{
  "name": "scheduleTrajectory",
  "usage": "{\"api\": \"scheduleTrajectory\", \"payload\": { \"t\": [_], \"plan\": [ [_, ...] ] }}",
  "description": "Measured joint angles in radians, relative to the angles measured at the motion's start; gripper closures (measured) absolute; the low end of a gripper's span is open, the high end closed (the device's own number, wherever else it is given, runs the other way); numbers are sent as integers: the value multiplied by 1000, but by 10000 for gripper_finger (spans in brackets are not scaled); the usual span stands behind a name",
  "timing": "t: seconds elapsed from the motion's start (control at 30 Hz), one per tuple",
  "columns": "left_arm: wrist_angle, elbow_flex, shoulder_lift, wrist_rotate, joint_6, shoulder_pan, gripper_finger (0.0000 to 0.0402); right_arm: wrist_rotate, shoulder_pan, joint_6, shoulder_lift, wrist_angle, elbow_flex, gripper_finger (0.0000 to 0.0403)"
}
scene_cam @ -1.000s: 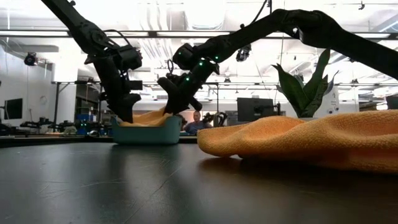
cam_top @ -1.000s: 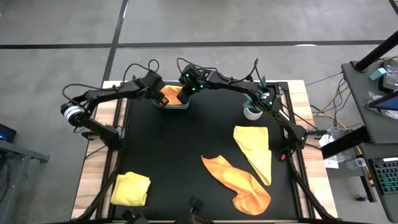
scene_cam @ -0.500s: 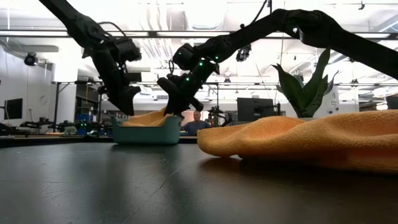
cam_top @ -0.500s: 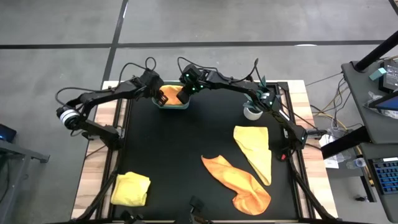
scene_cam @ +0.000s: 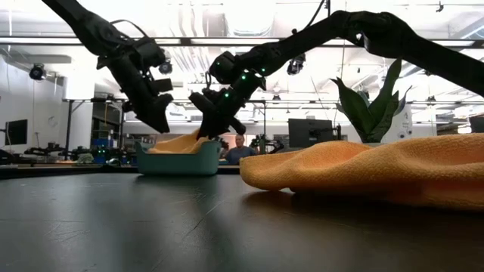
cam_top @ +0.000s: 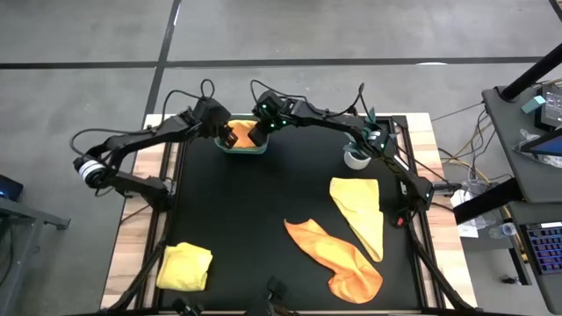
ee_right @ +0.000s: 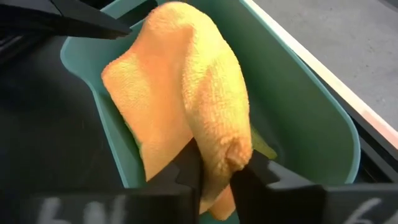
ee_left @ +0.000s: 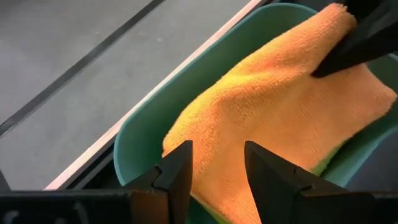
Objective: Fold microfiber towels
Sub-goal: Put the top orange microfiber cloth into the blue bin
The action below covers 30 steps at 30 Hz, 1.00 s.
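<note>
A fuzzy orange towel (ee_right: 186, 118) is bulging out of the teal bin (cam_top: 243, 146) at the upper middle of the high view. The right gripper (ee_right: 217, 171) is pinching its folded edge; the left gripper (ee_left: 214, 168) is hanging over it, fingers apart. A plant (scene_cam: 370, 106) is standing nearby.

Bin (cam_top: 237, 147) at 12 o'clock of table (cam_top: 263, 202), towel (cam_top: 241, 132) in it. Plant (cam_top: 357, 156) at 2. Two towels (cam_top: 351, 233) at 4, one (cam_top: 185, 266) at 8.
</note>
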<state>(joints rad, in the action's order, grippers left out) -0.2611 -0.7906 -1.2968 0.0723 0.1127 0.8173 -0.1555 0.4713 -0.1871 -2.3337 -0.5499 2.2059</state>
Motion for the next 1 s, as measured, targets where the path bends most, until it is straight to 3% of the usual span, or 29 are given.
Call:
{"api": "scheduleTrajectory", "payload": {
  "t": [0.23,0.47,0.77,1.0],
  "plan": [
    [23,0,-5,0,0,1,271,1,5,-22,2,-8,0,270],
    [22,0,-5,3,3,1,272,2,20,-11,10,-50,0,235],
    [22,2,-8,4,6,0,272,16,38,14,48,-57,-1,245],
    [42,8,-42,-62,26,-1,285,47,38,107,73,-40,19,293]
  ]
}}
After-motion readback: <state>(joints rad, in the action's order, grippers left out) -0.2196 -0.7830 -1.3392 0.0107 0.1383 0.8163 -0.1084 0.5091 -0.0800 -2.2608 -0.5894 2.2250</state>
